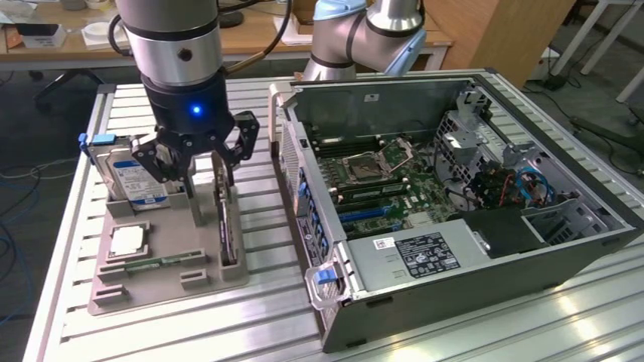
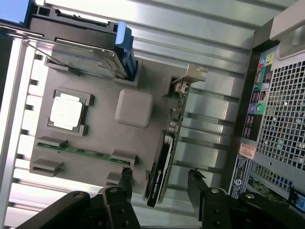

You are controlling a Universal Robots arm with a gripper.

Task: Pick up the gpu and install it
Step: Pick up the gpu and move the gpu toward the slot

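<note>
Gripper (image 2: 159, 177): hangs over the grey holder tray, pointing down, right above the gpu.
Fingers (image 2: 194, 180): spread wide, one on each side of the gpu, with a gap visible on both sides; nothing is grasped.
Gpu (image 2: 162, 157): stands on its long edge in a slot of the holder tray, along the tray's side nearest the computer case; its metal bracket end points away from the fingers. In the exterior view it shows as a narrow dark strip (image 1: 226, 226) under the gripper (image 1: 211, 200).
Holder tray (image 1: 161, 285): lies flat on the slatted metal table (image 1: 271, 320), on the exterior view's left, just beside the case.
Hard drive (image 1: 136, 170): stands upright in the tray's far end, with a blue clip on its edge and a blue-white label.
Processor chip (image 1: 129, 240): lies flat in a square recess of the tray.
Memory stick (image 1: 161, 262): green, lies along its own slot near the tray's close end.
Computer case (image 1: 503, 280): lies on its side with the panel off, on the exterior view's right; the motherboard (image 1: 382, 181) and the power supply (image 1: 423, 253) are exposed.
Task state: gpu not lifted and not in the case.
</note>
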